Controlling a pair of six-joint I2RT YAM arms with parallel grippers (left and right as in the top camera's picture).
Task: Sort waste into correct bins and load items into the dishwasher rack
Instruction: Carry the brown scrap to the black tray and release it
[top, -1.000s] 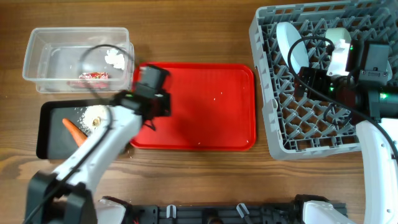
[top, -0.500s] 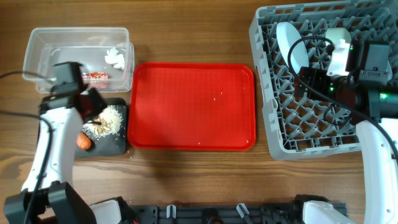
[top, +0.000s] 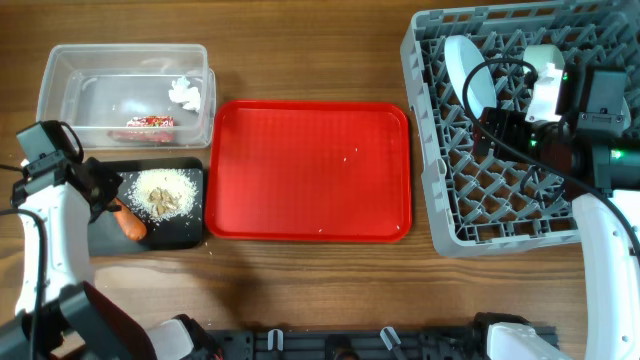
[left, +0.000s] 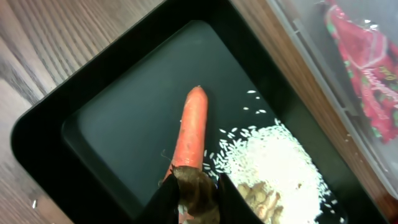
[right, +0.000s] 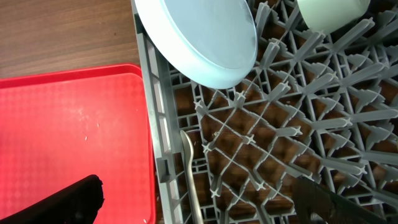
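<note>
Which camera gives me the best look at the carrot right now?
Left wrist: the carrot lies almost full-length in the black tray. Overhead shows only its orange end, the rest hidden. Right wrist doesn't show it.

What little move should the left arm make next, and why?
Probably move the left tool in over the carrot: it lies in the black tray beside the rice, while a few white crumbs sit on the red tray.

No readable text (wrapper (left: 364, 74) lettering too blurry)
</note>
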